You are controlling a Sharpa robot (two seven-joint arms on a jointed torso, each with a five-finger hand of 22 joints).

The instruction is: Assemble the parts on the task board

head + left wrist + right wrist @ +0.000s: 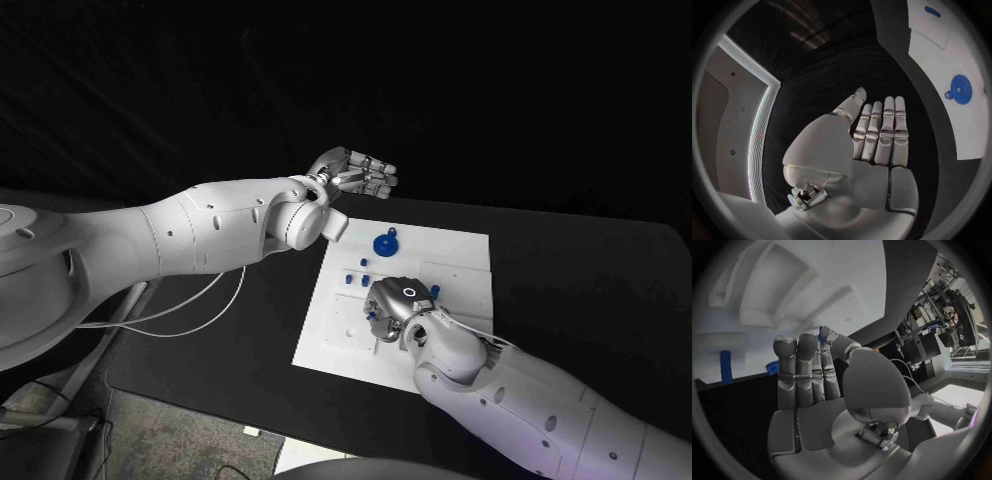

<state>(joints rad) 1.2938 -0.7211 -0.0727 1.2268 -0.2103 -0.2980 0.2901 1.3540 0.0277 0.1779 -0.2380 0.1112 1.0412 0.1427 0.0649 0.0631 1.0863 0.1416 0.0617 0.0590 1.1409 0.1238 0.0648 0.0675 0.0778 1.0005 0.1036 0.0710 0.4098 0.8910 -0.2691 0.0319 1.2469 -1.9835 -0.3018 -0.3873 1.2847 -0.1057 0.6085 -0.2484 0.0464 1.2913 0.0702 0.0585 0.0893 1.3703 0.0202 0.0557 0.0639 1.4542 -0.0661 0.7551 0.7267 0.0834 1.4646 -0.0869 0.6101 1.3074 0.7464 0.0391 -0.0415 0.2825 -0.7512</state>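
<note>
— Board (447,255) first?
— White plate mid-table, blue disc (384,244) near its far edge, small blue pegs (355,281) beside the right hand (400,304).
— Hands?
— Right hovers low over the plate, pinching a blue part (822,333) (mostly hidden). Left hand (358,172) hovers beyond the plate, fingers straight, holding nothing.

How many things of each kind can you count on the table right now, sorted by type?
White task board: 1
Large round blue part: 1
Small blue pegs lying clear of the hands: 4
Hands: 2, the left hand and the right hand
Total: 8. More blue bits sit against the right hand, too hidden to count.
</note>
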